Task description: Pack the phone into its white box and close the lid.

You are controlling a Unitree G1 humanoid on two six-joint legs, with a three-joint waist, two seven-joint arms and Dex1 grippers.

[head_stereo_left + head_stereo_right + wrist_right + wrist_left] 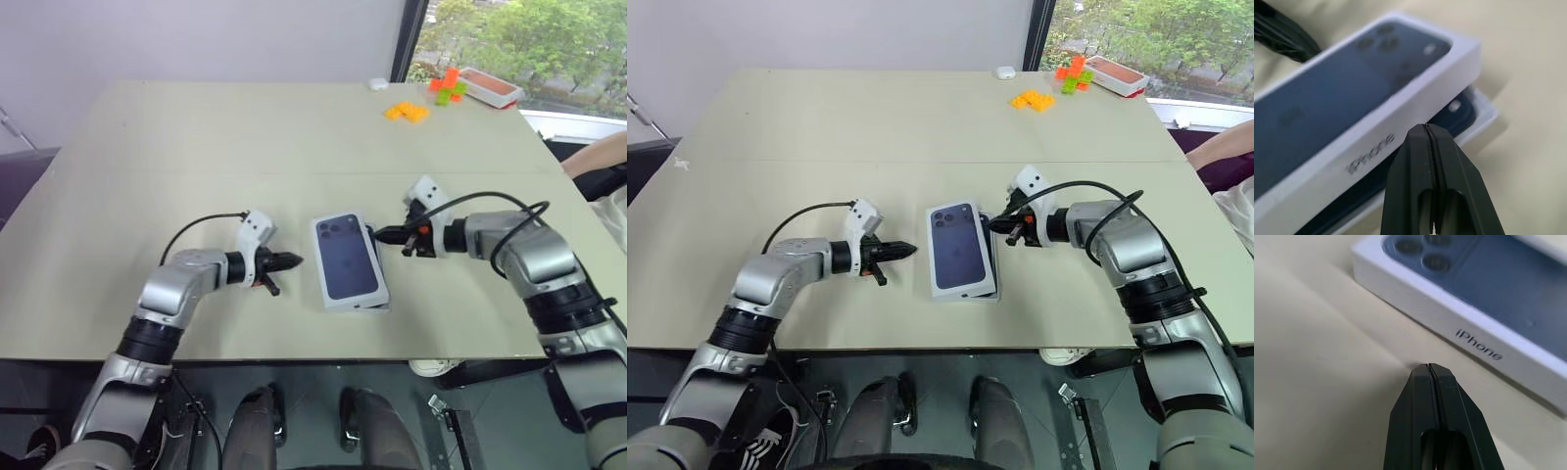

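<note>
lid (1352, 112) askew on white box (1484, 115), phone (1457, 115) peeking out in right wrist view

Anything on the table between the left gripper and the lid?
Nothing: bare table separates the shut left gripper from the lid, seen in the left eye and left wrist views.

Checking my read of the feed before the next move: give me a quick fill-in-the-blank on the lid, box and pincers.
1. The lid sits skewed over the white box, not fully ____.
2. Both the left pincer and the right pincer have jaws ____.
3. Under the lid's raised edge, the ____ shows inside the box.

Missing words: closed; shut; phone
</note>
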